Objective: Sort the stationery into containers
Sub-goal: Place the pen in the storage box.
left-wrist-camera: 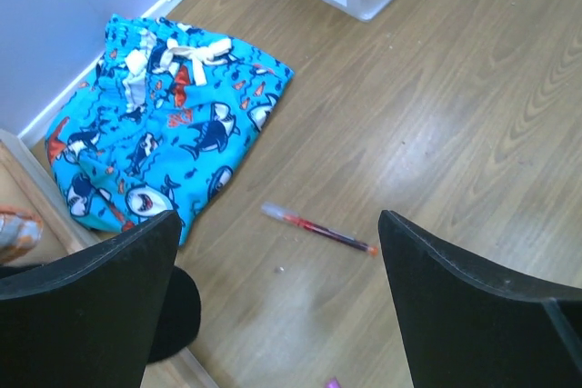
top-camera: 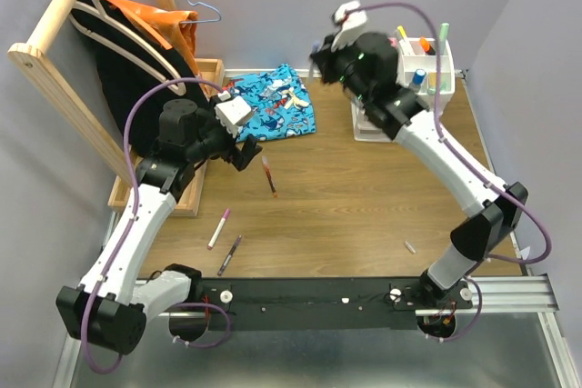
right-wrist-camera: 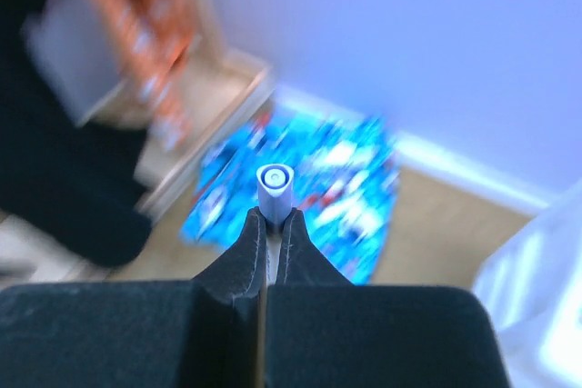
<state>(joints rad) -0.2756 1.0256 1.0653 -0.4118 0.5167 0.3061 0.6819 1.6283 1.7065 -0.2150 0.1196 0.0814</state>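
Three slim pens lie loose on the near-left part of the brown wooden table point(top-camera: 364, 206): a pink-and-white pen point(top-camera: 218, 228), a dark pen point(top-camera: 229, 255) nearer the edge, and just right of them and further back a clear-barrelled red pen point(top-camera: 269, 175). The left arm's fingers point(top-camera: 245, 154) hang above that red pen, spread wide and holding nothing. In the left wrist view the pen lies on the wood between them, apart from the blue shark-patterned cloth point(top-camera: 273, 104) further back. I judge this pick not yet begun: it calls for a straight drop with the fingers set across the barrel, then a close. Further right, the right arm's fingers point(right-wrist-camera: 265, 241) are pressed together on a pale lilac-grey pen point(right-wrist-camera: 275, 184), seen end-on, its round end poking out past them. That pen is held in the air over the far middle of the table, just left of the white plastic desk organiser point(top-camera: 371, 126), whose top compartments hold several markers point(top-camera: 427, 47). The step in hand looks like the carry to a container. The next move calls for a swing right over an open compartment, tipping the pen upright, then letting go. A small pale stub point(top-camera: 410, 246) lies alone at the near right.
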